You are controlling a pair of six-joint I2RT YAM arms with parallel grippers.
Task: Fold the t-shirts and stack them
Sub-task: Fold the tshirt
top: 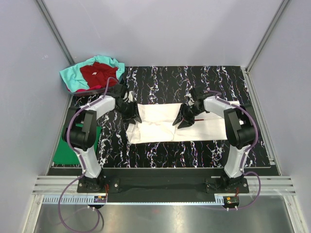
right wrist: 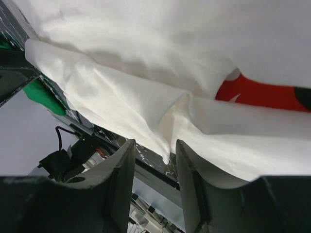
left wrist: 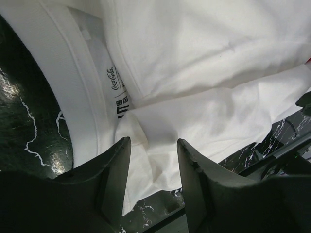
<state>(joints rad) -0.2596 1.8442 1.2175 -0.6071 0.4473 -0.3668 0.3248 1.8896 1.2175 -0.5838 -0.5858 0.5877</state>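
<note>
A white t-shirt (top: 155, 128) lay partly folded across the middle of the black marbled table (top: 194, 82), its cloth doubled over on itself. The left arm (top: 92, 109) reached in over the shirt's left end and the right arm (top: 221, 104) over its middle.

In the left wrist view the left jaws stood part-way apart, with a fold of the white cloth (left wrist: 204, 58) running down between the two fingers (left wrist: 114, 174). Whether they pinched it could not be told. The collar (left wrist: 63, 63) and a printed neck label (left wrist: 116, 87) showed just beyond.

The right jaws stood at much the same gap. A hanging corner of the cloth (right wrist: 146, 48) came down between the fingers (right wrist: 119, 174), and a grip could not be confirmed there either. Part of the red print (right wrist: 262, 94) peeked out from under a fold.

At the far left corner a dark red t-shirt (top: 97, 73) sat crumpled on top of a teal t-shirt (top: 73, 77). A dark edge showed beneath that heap, but whether it belonged to a bin was unclear. A green t-shirt (top: 65, 148) lay flat at the table's left edge, beside the left arm and well apart from the white one.
</note>
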